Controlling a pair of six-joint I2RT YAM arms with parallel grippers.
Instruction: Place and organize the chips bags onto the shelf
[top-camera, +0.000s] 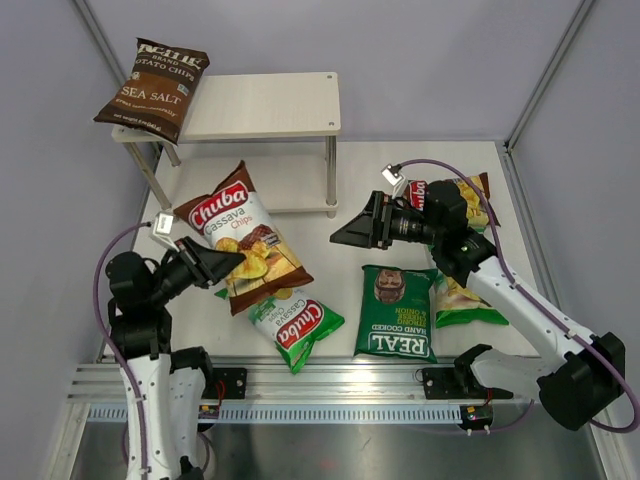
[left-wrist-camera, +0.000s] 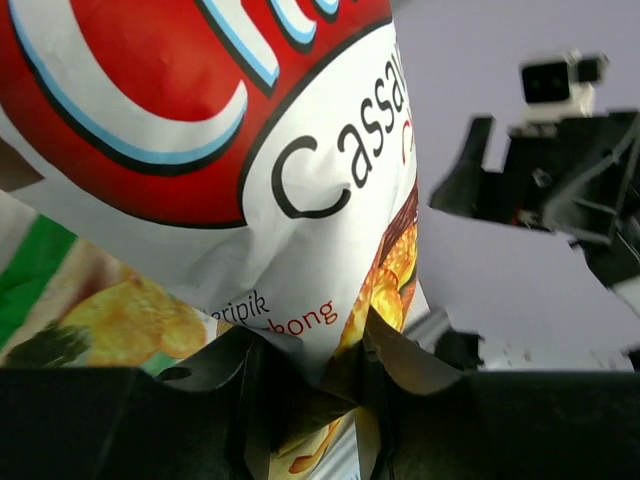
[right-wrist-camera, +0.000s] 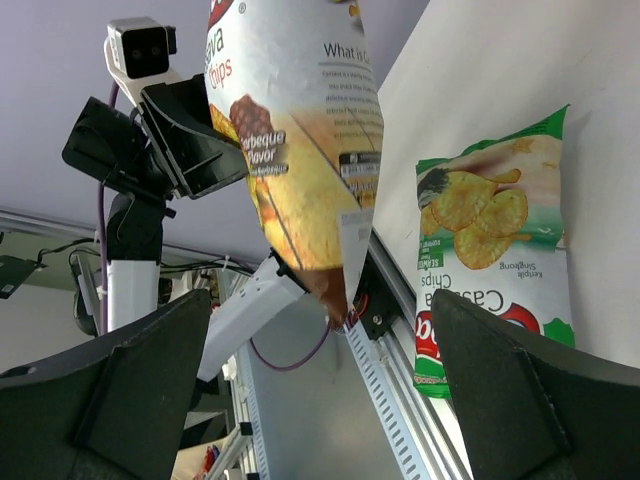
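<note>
My left gripper (top-camera: 225, 262) is shut on the side edge of a brown/white Chuba bag (top-camera: 245, 235) and holds it tilted above the table in front of the shelf (top-camera: 270, 105). In the left wrist view the fingers (left-wrist-camera: 240, 390) pinch the bag (left-wrist-camera: 250, 150). A dark brown Sea Salt bag (top-camera: 152, 88) leans on the shelf's top left corner. My right gripper (top-camera: 345, 235) is open and empty, pointing left at the held bag (right-wrist-camera: 300, 150). A green Chuba bag (top-camera: 295, 330), the REAL bag (top-camera: 397, 312), a second green Chuba (top-camera: 462, 300) and a second brown Chuba (top-camera: 470, 195) lie on the table.
The right arm reaches over the two bags at the right. The green Chuba bag also shows in the right wrist view (right-wrist-camera: 495, 250). The aluminium rail (top-camera: 330, 385) runs along the near edge. Grey walls enclose the table on three sides.
</note>
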